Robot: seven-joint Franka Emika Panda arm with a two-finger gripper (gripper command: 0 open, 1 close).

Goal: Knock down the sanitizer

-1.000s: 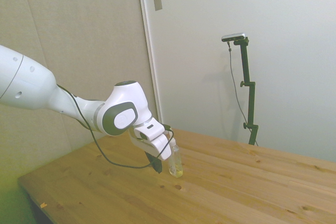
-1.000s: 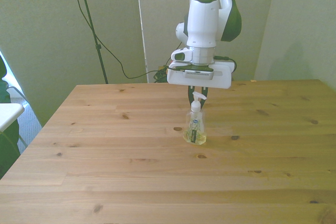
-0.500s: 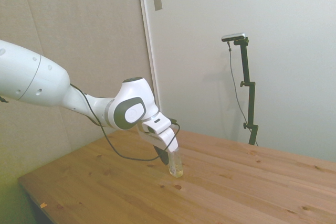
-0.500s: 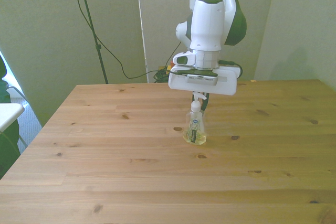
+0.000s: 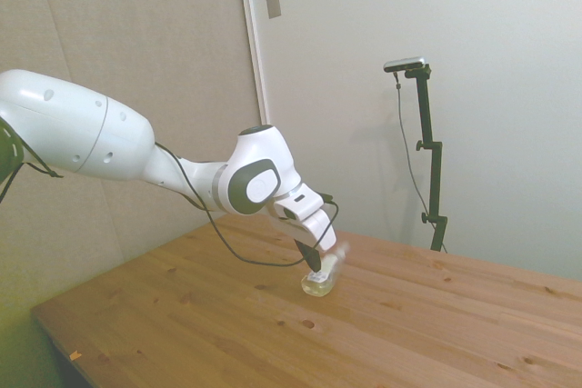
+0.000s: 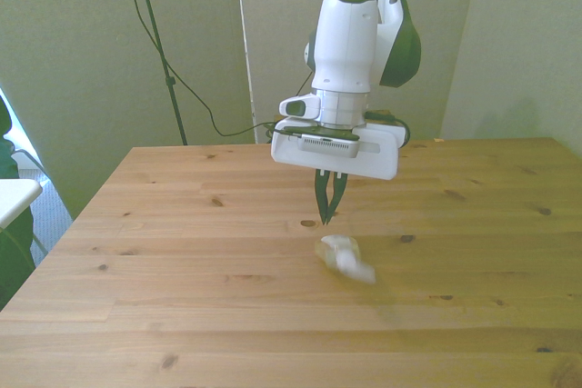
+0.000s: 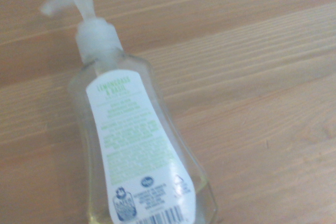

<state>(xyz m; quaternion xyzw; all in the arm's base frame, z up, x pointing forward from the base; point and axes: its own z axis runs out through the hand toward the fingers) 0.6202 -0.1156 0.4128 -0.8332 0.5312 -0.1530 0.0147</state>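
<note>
Gripper [image 6: 326, 215]: fingers pinched together to a point, nothing between them; tips hang just above the table, pointing down. In side view [image 5: 316, 265] it's tilted, tips right by the bottle's upper part; can't tell if touching.
Sanitizer [image 6: 346, 258]: tipped well over, blurred in front view, base toward the gripper, pump end toward the camera & the front view's right. Side view [image 5: 325, 273]: leaning steeply away from the arm, base on the wood, nozzle up & outward.
Wrist view: bottle [image 7: 137, 157] fills the frame, clear body, white label w/ green print & barcode, white pump on top, label side facing the cam.
Table [image 6: 182, 297]: wood planks w/ knots; bottle sits approx mid-table, a dark knot just beside it on the front view's right.
Arm [image 5: 164, 165]: white, reaches in low over the table, black cable looped under the wrist.
</note>
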